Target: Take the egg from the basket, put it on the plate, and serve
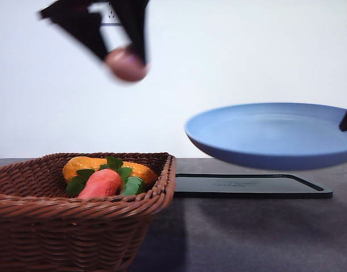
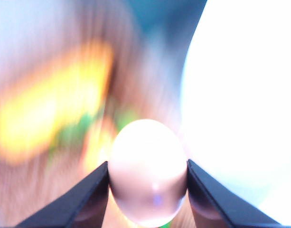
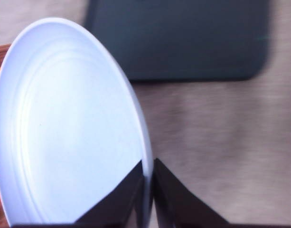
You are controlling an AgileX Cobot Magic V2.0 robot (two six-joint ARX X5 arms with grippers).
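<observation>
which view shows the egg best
Left wrist view: the egg is large and central, clamped between the left gripper fingers. The front view shows it small and blurred, held high above the basket.

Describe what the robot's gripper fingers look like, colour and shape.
Both grippers have matte black fingers. The left gripper has two flat fingers, wide at the base and tapering toward the tips. The right gripper has the same black wedge-shaped fingers. No cables or markings are visible.

Left gripper (image 1: pixel 127 59) and right gripper (image 3: pixel 147 183) clamped, aloft
</observation>
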